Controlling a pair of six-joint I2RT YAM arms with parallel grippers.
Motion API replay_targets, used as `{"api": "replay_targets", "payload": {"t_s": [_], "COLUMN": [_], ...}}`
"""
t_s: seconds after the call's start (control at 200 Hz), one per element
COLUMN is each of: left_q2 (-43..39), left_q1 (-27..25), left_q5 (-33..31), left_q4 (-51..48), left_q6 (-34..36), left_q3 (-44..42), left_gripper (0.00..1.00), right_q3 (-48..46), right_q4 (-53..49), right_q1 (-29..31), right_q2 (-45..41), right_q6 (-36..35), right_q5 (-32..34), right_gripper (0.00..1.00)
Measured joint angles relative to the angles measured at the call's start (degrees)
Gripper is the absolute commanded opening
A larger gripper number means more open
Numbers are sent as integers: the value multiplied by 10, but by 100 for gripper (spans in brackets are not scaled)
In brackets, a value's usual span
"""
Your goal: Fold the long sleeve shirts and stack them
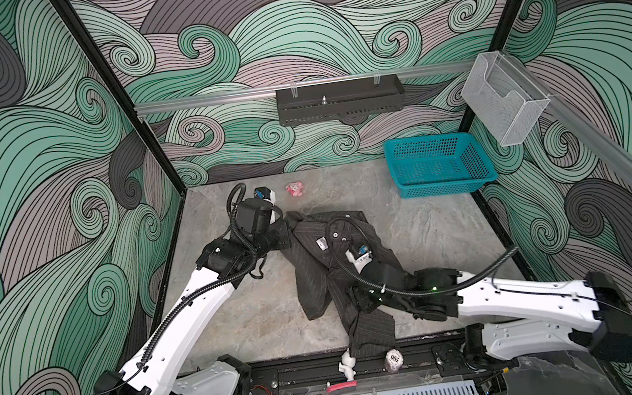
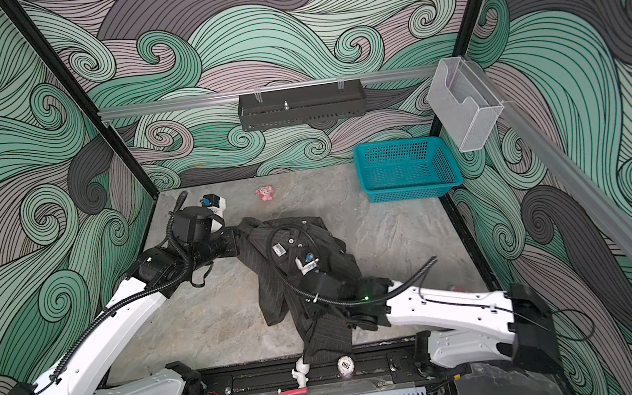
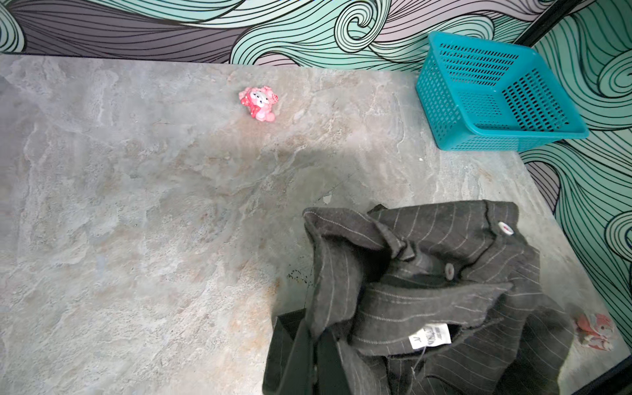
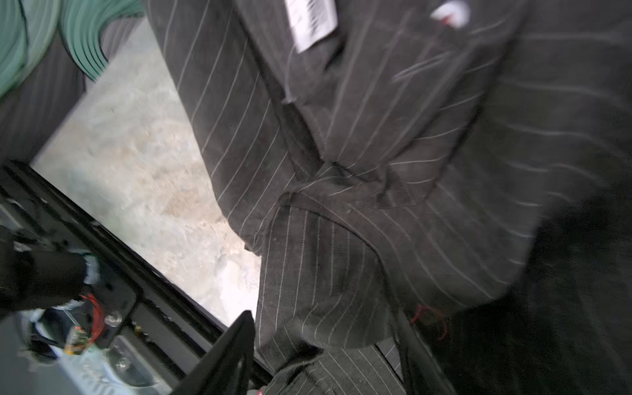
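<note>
Mid-table, a little right of centre: see one long sleeve shirt heaped and crumpled on the table, with no fold made yet.

Read the left gripper as clamped on the cloth edge just beside the collar, at the heap's far-left corner. Likely reason: pinning that corner as an anchor, to pull the rest flat against it.

Read the right gripper as spread wide over the near part, with a band of pinstripe cloth lying between the jaws. No pinch visible, and a blurred view, so call it released or lined up for a re-grab. Can't tell sleeve from hem there.

Put the long axis far-to-near, slightly diagonal. Collar end toward the far wall and the left gripper. Opposite end draped over the near table edge onto the black rail.

Note the white neck label facing up, so the inside of the collar on show. Can't trace either sleeve through the heap.

Would want the overhanging end on the table before any fold, else risk dragging the lot off the edge.

Teal basket at far right, well apart. Pink toy just beyond the collar end, not touching. Ignore both.
</note>
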Motion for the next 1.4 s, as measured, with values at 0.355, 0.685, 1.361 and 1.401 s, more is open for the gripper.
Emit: {"api": "replay_targets", "payload": {"t_s": [0.355,0.685,1.361,1.401], "left_q2": [2,2,12,21], "left_q1": [23,61,103,109], "left_q5": [-7,1,12,8], "left_q4": [-21,-26,-55,-61], "left_q6": [-9,-9,19,30], "left_q3": [17,18,77,100], "left_gripper": [0,0,0,0], "right_q3": [36,35,-41,-42], "right_q4": [60,138,123,117], "right_q1": [13,5,-118,-134], "right_q2": [160,198,5,-42], "right_q6": [9,10,3,3], "right_q5": [70,39,3,-8], "right_gripper": [78,99,0,0]}}
